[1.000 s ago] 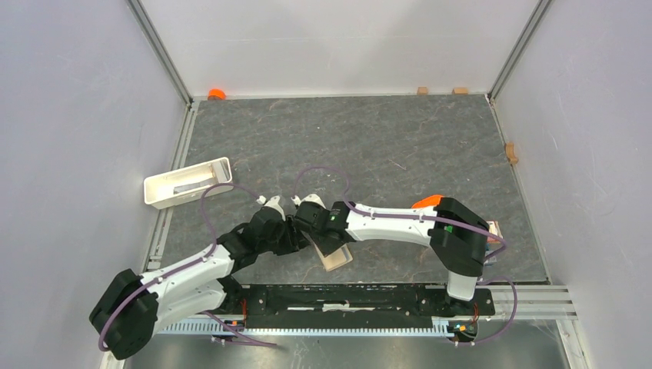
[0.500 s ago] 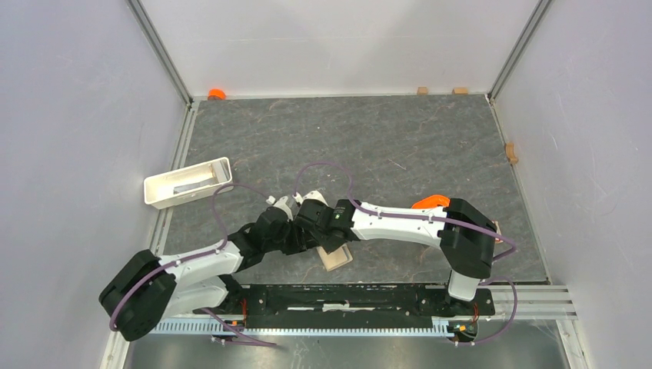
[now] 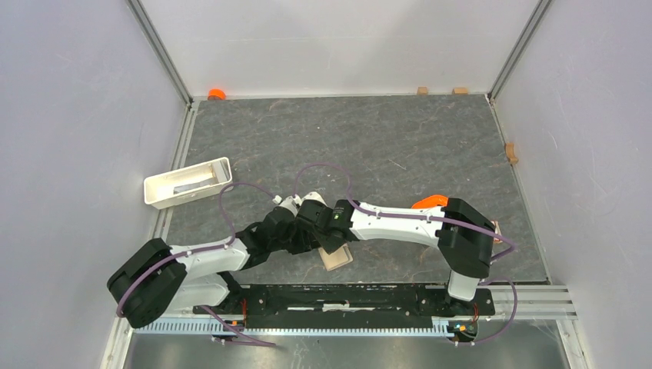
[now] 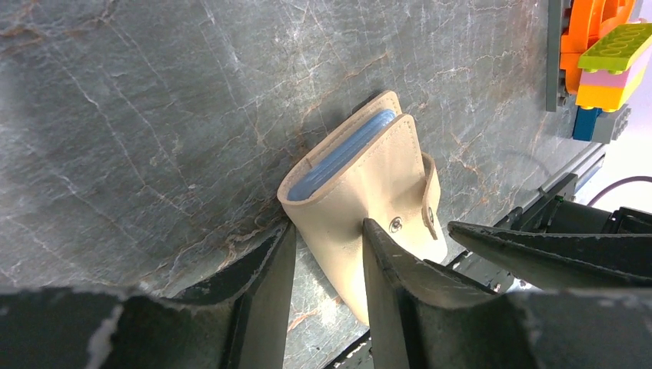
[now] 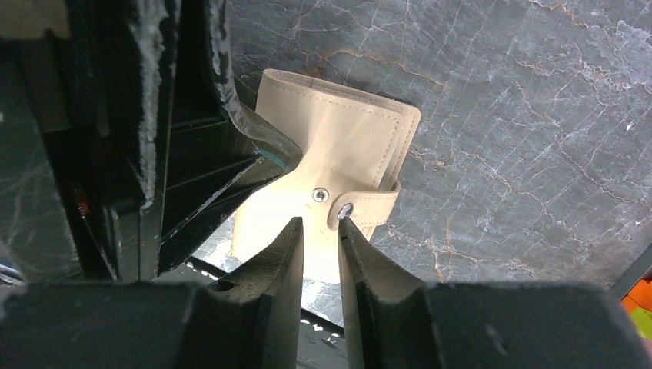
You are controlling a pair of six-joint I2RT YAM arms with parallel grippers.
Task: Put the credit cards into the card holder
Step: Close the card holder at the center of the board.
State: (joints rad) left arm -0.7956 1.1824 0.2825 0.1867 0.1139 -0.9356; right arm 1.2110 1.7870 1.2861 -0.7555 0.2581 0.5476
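**Top view.** The table, a dark grey surface with a stone pattern, is carrying every item. The card holder, beige, is lying flat near the table's near edge, roughly midway between the two bases and partly under the wrists. The left arm and the right arm are reaching inward and meeting over it, and their fingertips are hiding beneath the wrists here. A white tray is sitting at the left edge, well apart from the card holder. A small orange object is lying at the far left corner.

**Left wrist view.** The card holder is lying folded on the table. Its blue-grey pockets are showing along the far side, and its snap tab is wrapping over the right side. On the left gripper the jaws are standing spread and straddling the folded edge, one beside the fold and one over the cover. I cannot tell whether they are pinching it. Coloured toy bricks are sitting at the table's right edge, well apart.

**Right wrist view.** On the right gripper the jaws are standing a narrow gap apart, with nothing showing between them. The tips are sitting just beside the snap stud and the tab's end. One of the left gripper's fingers is reaching over the cover's left side.
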